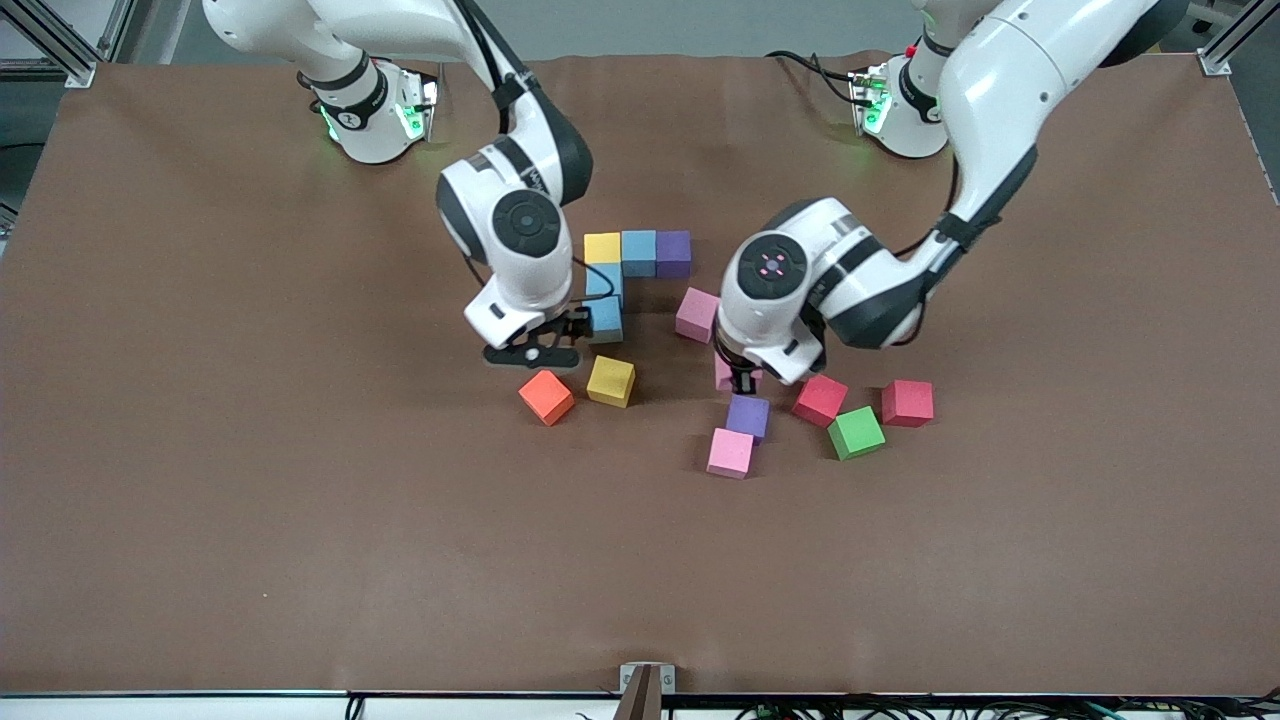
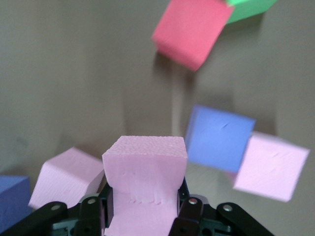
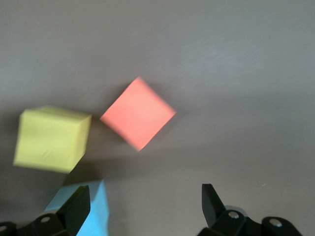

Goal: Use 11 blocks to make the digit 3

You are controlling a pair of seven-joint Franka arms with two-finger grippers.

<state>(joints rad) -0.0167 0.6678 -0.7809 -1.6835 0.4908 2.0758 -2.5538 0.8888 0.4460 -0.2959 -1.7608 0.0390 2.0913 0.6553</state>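
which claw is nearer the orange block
Right. The right claw, open, hangs well above the table near the orange block, beside the blue column. The left claw is toward the left arm's end, shut on a pink block.

In the front view, the left arm's wrist covers most of a pink foam cube (image 1: pixel 722 376), leaving a sliver visible. The right arm's wrist hides part of two light blue foam cubes (image 1: pixel 604 300). In the left wrist view, the picture's edge cuts off the green foam cube (image 2: pixel 251 7) and a blue-looking cube (image 2: pixel 12 199). In the right wrist view, the orange foam cube (image 3: pixel 138 113) and yellow foam cube (image 3: pixel 51 138) are blurred, and a light blue cube (image 3: pixel 93 211) is cropped.
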